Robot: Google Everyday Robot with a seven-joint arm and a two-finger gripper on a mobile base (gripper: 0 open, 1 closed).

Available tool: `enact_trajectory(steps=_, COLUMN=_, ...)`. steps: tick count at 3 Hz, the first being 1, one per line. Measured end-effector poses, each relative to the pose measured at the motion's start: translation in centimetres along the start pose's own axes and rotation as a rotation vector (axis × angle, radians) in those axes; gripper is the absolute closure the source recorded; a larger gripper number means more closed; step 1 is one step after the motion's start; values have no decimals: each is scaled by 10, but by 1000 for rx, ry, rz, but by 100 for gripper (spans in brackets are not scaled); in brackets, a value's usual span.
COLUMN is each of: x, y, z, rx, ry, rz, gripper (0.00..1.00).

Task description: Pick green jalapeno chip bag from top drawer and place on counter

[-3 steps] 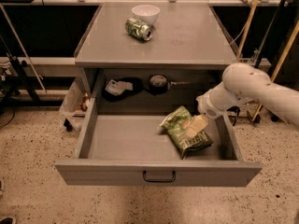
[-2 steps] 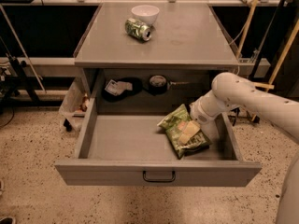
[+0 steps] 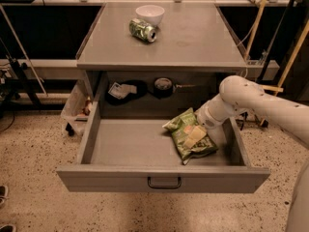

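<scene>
The pale gripper [image 3: 195, 135] rests on top of the crinkly green foil jalapeno chip bag [image 3: 179, 126], which lies diagonally directly beneath it in the right half of the wide grey top drawer [image 3: 111, 178], with the flat grey counter [image 3: 193, 40] above and behind; whether it has clamped the bag I cannot tell.

The robot's 1 arm [image 3: 270, 112] comes in from the right edge, its white forearm sloping up and to the left. A rounded white joint [image 3: 235, 93] bends it towards the wrist [image 3: 212, 115]. The pale end effector [image 3: 194, 135] points down-left, low inside the right half of the top drawer [image 3: 159, 175], over the green jalapeno chip bag [image 3: 179, 124].
</scene>
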State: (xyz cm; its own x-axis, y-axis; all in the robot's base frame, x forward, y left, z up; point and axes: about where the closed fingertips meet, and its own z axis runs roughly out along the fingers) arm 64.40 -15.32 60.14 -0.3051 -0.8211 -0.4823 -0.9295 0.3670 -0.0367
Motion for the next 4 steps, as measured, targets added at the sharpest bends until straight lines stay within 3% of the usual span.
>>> enact_trajectory(steps=1, x=0, y=0, z=0, rx=0, ry=0, rz=0, gripper=42)
enact_trajectory(steps=2, x=-10, y=7, z=-13, rx=4, ry=-46, rz=-40, gripper=65)
enact_trajectory(steps=3, x=-31, y=22, z=-66, rx=90, ry=-116, rz=-123, gripper=88)
enact_trajectory(steps=4, x=-66, y=42, z=-158, rx=256, ry=-179, rz=-190, gripper=100)
